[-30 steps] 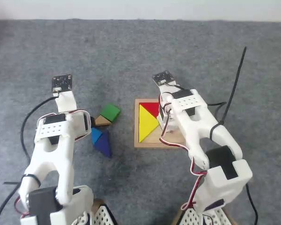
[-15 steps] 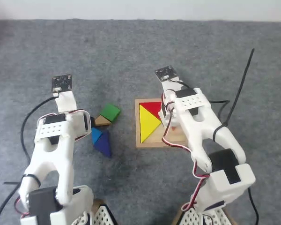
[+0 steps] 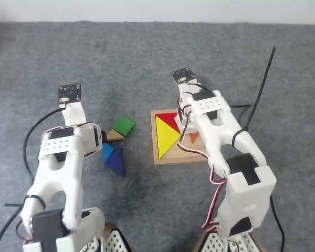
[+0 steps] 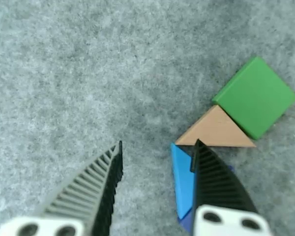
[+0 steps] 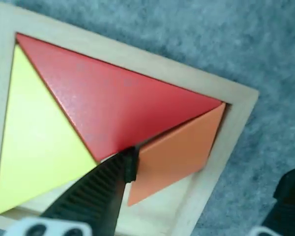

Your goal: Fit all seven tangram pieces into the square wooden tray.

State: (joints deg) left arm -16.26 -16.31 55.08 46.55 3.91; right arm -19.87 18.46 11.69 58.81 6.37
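A: From above, what lies where?
B: A grey, felt-like table (image 3: 147, 58). The square wooden tray (image 3: 168, 159) sits partly under the right arm (image 3: 220, 136), which hides 1 side of it. In the tray are a yellow triangle (image 3: 165, 137), a red triangle (image 3: 170, 120) and a bit of an orange piece (image 3: 193, 138). 4 pieces lie outside on the felt, beside the left arm (image 3: 60, 157): a green square (image 3: 123, 125), a tan triangle (image 3: 114, 135), a light blue triangle (image 3: 108, 150) and a dark blue piece (image 3: 117, 164), all packed close.
A: What shape is the dark blue one?
B: Hard to make out.
A: And the left wrist view?
B: The left hand (image 4: 159, 143) is partly open, its ribbed black fingers above the fuzzy grey. 1 finger covers part of the light blue triangle, and the dark blue piece is just a sliver beside it. The tan triangle lies with 1 side against the green square.
A: Right wrist view?
B: The right hand (image 5: 210, 169) is wide open. 1 ribbed tip is over the spot where red, yellow and orange meet; I cannot tell whether it touches. The other finger is cut off at the edge, out past the rim. The pieces look smooth and painted. The red triangle's long side runs along the rim, and the orange piece sits in the corner under it with bare wood beside it.
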